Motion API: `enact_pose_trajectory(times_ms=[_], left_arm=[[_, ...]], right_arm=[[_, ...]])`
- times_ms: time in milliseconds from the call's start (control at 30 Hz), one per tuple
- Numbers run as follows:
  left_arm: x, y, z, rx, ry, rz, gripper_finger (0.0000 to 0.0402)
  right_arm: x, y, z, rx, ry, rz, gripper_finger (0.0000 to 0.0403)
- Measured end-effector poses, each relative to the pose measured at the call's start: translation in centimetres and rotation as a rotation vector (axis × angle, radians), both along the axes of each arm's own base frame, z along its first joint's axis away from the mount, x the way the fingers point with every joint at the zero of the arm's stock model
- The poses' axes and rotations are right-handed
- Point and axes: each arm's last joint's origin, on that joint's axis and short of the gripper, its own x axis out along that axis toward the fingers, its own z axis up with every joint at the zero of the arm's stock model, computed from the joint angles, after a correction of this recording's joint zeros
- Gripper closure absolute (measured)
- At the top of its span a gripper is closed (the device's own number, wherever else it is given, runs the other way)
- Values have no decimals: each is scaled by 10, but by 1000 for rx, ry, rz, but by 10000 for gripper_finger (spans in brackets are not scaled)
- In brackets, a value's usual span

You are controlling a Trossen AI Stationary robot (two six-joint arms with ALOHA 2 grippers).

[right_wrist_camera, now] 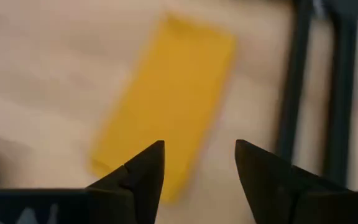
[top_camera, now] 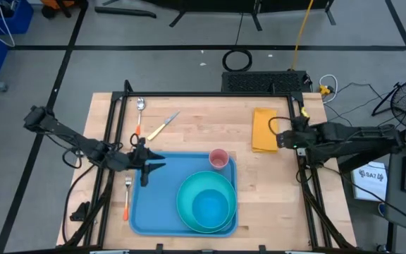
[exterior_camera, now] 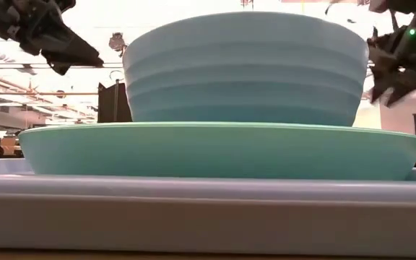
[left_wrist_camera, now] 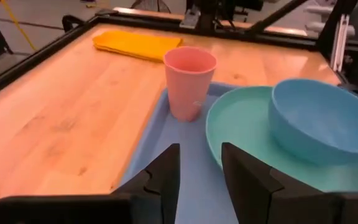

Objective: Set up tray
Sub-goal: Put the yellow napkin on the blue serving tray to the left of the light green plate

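Tray (top_camera: 162,204) flat on the near middle of the table (top_camera: 203,130), long side across. On its right part, plate (top_camera: 185,212) with bowl (top_camera: 213,204) nested in it; bowl filling most of the low view, stacked on the plate, plate on the tray floor. Pink cup (top_camera: 218,159) upright at the tray's far edge, just beside the plate, apart from both grippers.

Left gripper (top_camera: 151,167) over the tray's left end, pointing toward the cup. Jaws parted by a narrow gap, empty, nothing between them but bare tray floor; fingers (left_wrist_camera: 160,180) touching nothing visible.

Right gripper (top_camera: 279,139) raised above the table's right side, just beside the napkin (top_camera: 263,130). Jaws spread wider than the left pair, empty, framing the napkin's near end from above; not touching it.

Fork (top_camera: 127,197) on the table just left of the tray, handle orange. Spoon (top_camera: 140,111) and knife (top_camera: 162,127) farther back on the left, well apart from the tray.
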Motion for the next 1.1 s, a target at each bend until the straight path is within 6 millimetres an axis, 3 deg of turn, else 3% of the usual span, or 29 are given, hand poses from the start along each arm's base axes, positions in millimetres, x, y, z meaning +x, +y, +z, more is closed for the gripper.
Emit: enact_pose_trajectory(times_ms=[133,267,467,933,1100], left_arm=[[-10,5,-8,72,-11,-51,279],[-18,9,-21,73,-175,-74,279],[-36,17,-55,34,-237,-73,279],[-46,21,-49,62,-335,-126,279],[-48,22,-47,74,-345,-128,279]], right_arm=[[13,0,-11,69,46,-10,230],[25,0,-13,65,2,-2,236],[25,1,-16,126,4,-32,236],[29,2,-44,172,-1,-83,236],[34,4,-67,305,-41,-71,236]])
